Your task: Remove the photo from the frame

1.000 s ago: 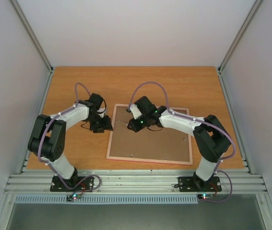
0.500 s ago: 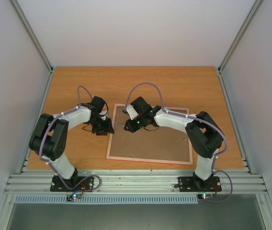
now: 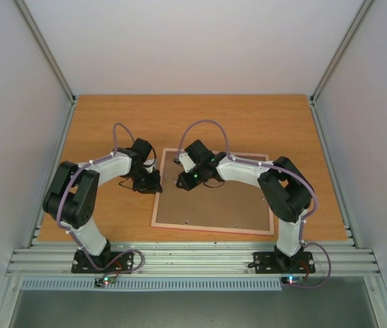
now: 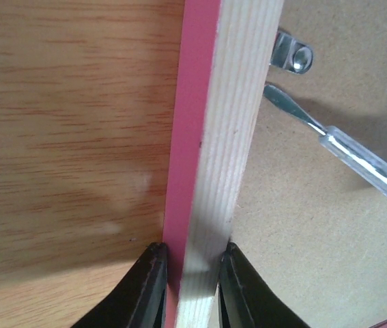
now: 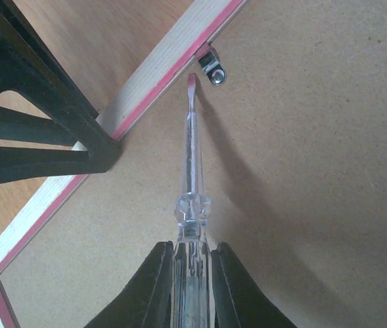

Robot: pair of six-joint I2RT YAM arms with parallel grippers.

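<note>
The frame (image 3: 213, 231) lies face down on the table, its brown back board (image 3: 213, 201) up inside a pale pink rim. The photo is hidden beneath the board. My left gripper (image 4: 192, 253) is shut on the frame's left rim (image 4: 227, 123), one finger on the pink outer side and one on the board side. My right gripper (image 5: 192, 249) is shut on a clear-handled screwdriver (image 5: 192, 157). The screwdriver's flat tip sits just beside a small metal clip (image 5: 212, 67) at the rim's inner edge. In the top view both grippers (image 3: 158, 184) (image 3: 190, 179) meet at the frame's left side.
The wooden table (image 3: 111, 130) is bounded by white walls at the back and sides. Another small clip (image 3: 262, 199) shows near the board's right edge. The left gripper's black fingers (image 5: 56, 116) lie close beside the screwdriver's tip.
My left gripper has moved right to the frame's left rim and closed on it. The right arm has shifted left, bringing the screwdriver tip up to the clip.
</note>
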